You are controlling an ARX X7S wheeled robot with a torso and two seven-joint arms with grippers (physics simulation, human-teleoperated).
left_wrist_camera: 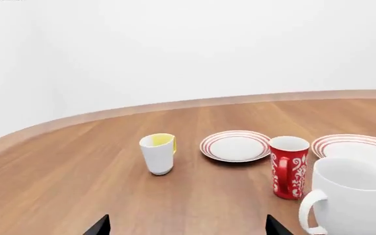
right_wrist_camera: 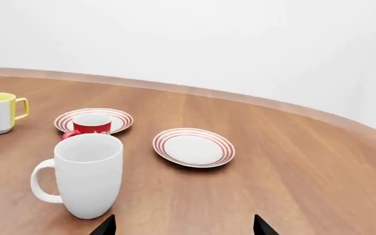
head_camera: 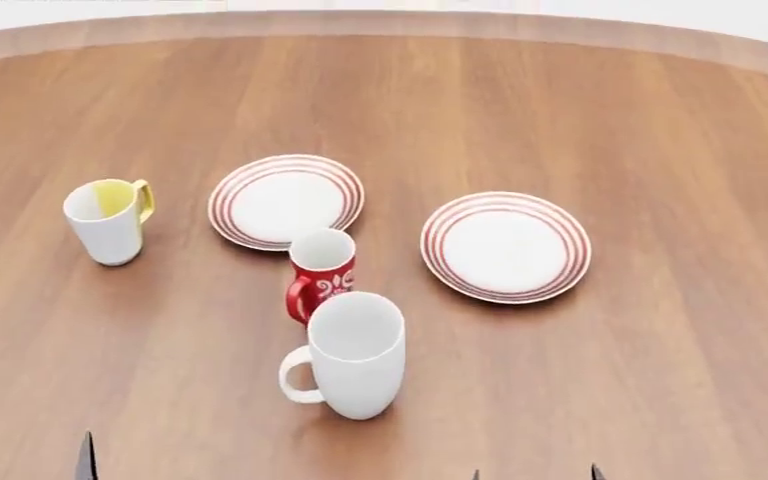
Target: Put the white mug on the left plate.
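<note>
The tall all-white mug (head_camera: 352, 357) stands upright on the wooden table, handle to the left; it also shows in the left wrist view (left_wrist_camera: 351, 198) and the right wrist view (right_wrist_camera: 85, 174). The left plate (head_camera: 285, 200), white with red rings, lies behind it and is empty; it shows too in the left wrist view (left_wrist_camera: 236, 146) and the right wrist view (right_wrist_camera: 120, 117). My left gripper (left_wrist_camera: 186, 226) is open and empty, short of the mugs. My right gripper (right_wrist_camera: 184, 226) is open and empty, just right of the white mug. Only fingertips show at the head view's lower edge.
A red patterned mug (head_camera: 321, 274) stands between the white mug and the left plate. A small white mug with yellow inside (head_camera: 108, 219) stands far left. A second ringed plate (head_camera: 506, 245) lies to the right. The round table's edge (head_camera: 384, 22) curves along the back.
</note>
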